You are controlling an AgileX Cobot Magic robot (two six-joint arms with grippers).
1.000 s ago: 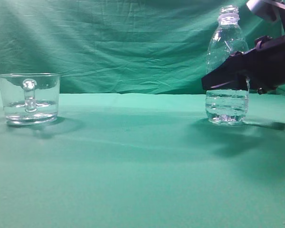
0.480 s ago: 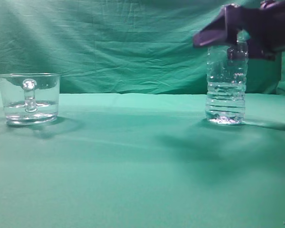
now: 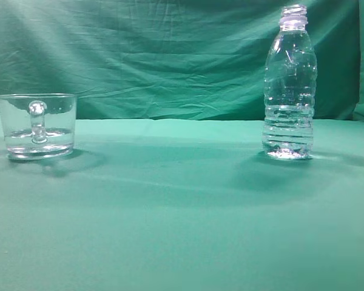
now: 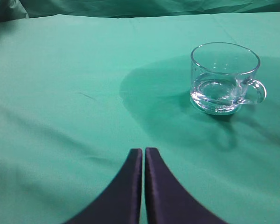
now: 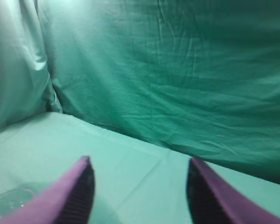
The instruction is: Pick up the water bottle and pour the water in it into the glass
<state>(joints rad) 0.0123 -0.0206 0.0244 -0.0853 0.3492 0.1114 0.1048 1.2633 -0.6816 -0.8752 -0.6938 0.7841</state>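
Left gripper (image 4: 143, 151): two dark navy-black fingers (image 4: 126, 186), smooth and matte, curved outward toward base, tapered to narrow blunt tips. Right gripper (image 5: 137, 172): two fingers (image 5: 67, 196) looked purple in lit areas, darker on inner faces, broad, tapering, with rounded tips. No cables, screws, markings seen.

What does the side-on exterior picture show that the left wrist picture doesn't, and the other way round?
Only the exterior view shows the water bottle, standing upright on the right with nothing holding it, and the draped backdrop. Only the left wrist view shows the left gripper, its fingers pressed together, and looks down into the glass's open mouth. Both show the glass with a little water in it, on the green cloth.
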